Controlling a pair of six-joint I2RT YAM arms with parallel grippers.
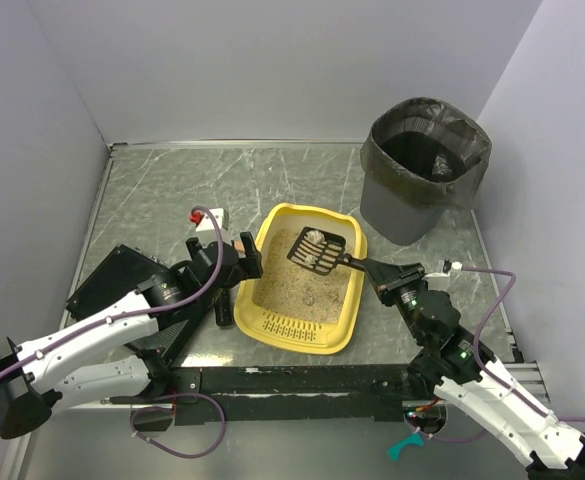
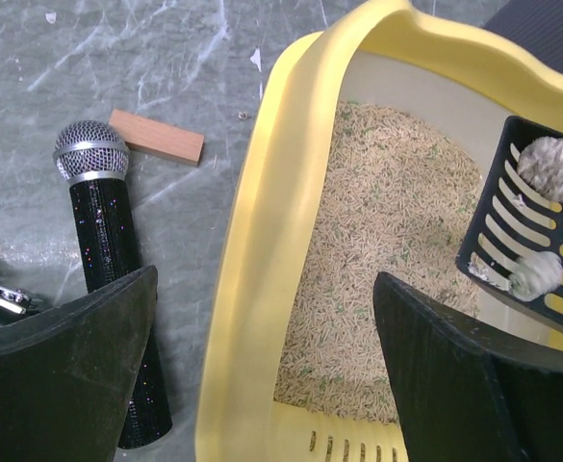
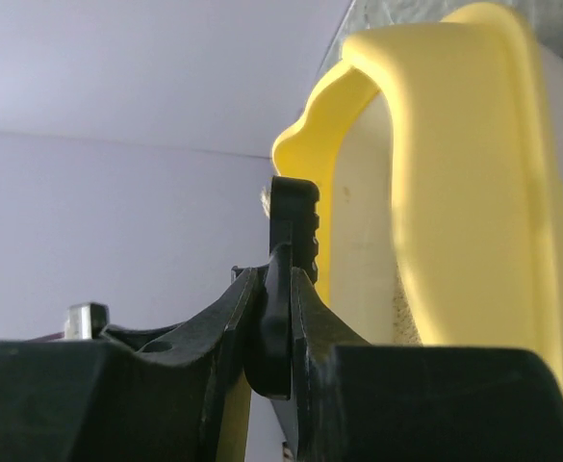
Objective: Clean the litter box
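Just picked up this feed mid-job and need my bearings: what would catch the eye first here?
The yellow litter box sits in the middle of the table, with the right gripper shut on a black scoop held over it, two pale clumps on the scoop. The left gripper hangs open over the box's left rim, a microphone lying beside it. A dark lined bin stands at the far right.

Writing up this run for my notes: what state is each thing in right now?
litter box: upright on the table, litter inside.
litter scoop: held over the box, carrying two clumps.
right gripper: shut on the scoop's handle.
left gripper: open, in the air near the box's rim.
bin: upright, bag-lined, uncovered.
microphone: lying beside the box.
wooden block: lying flat.
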